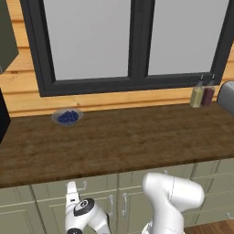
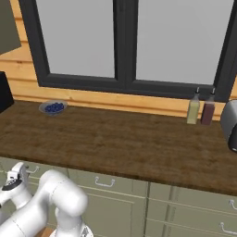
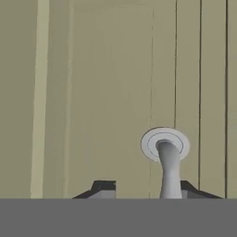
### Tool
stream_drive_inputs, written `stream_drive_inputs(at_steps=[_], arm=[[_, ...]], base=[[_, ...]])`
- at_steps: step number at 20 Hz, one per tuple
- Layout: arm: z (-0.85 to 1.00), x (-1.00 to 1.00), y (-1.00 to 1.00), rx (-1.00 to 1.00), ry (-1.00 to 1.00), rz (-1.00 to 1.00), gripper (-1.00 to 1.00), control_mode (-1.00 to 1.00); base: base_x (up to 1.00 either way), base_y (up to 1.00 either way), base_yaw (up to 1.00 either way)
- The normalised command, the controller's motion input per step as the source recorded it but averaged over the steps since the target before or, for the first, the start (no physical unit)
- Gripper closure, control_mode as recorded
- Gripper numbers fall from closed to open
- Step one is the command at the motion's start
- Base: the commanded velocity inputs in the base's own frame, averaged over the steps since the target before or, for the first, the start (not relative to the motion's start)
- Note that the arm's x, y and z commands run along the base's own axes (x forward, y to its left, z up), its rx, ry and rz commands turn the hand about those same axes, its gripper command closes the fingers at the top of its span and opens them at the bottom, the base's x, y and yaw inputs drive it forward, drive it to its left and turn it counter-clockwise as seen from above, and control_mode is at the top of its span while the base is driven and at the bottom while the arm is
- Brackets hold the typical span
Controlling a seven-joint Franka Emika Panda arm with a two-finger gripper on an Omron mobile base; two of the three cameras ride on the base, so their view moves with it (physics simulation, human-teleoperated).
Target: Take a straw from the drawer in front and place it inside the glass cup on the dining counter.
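Right up against the drawer (image 3: 92, 92) front is where the hand sits, under the wooden bench (image 1: 119, 137) with the window behind it. From the hand view, the fingers (image 3: 104, 187) are spread, one on each side of the silver handle (image 3: 169, 162). The right one looks to be just beside the handle's stem and the left one is clearly apart from it, so nothing is clamped as far as anyone can see. The drawer front looks flush with its neighbours in both base views, so it reads as shut, and the straw is presumably inside it.

On handling: the handle is a thin, smooth metal loop on a round base plate. It's rigid and not fragile, but it's probably slick. Best bet is to pinch it across the curved bar rather than down at the post, then pull straight out so the fingers don't slide off sideways. A shallow drawer like this should roll out without much fight.

The straw is the fiddly part. Guessing it's super light, thin, round and a bit bendy, so it'll roll and pop out of a hard squeeze. A gentle pinch near the middle, across its width, seems like the safest call.
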Motion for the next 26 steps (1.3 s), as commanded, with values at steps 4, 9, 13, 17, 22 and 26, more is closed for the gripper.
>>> stream_drive_inputs(at_steps=[4, 9, 13, 17, 22, 26], arm=[[-0.39, -0.24, 0.47, 0.11, 0.04, -0.17, 1.0, -1.0], [-0.34, -0.58, 0.5, 0.11, 0.05, -0.22, 1.0, -1.0], [-0.35, -0.65, 0.52, 0.07, 0.09, -0.24, 1.0, -1.0], [-0.36, -0.98, 0.37, 0.03, 0.11, -0.21, 1.0, -1.0], [-0.44, -1.0, 0.12, 0.0, 0.16, -0.13, 1.0, -1.0], [-0.61, -1.0, 0.03, 0.0, 0.21, -0.1, 1.0, -1.0]], base=[[0.0, 0.0, 0.0], [0.0, 0.0, 0.0], [0.0, 0.0, 0.0], [0.0, 0.0, 0.0], [0.0, 0.0, 0.0], [0.0, 0.0, 0.0]])
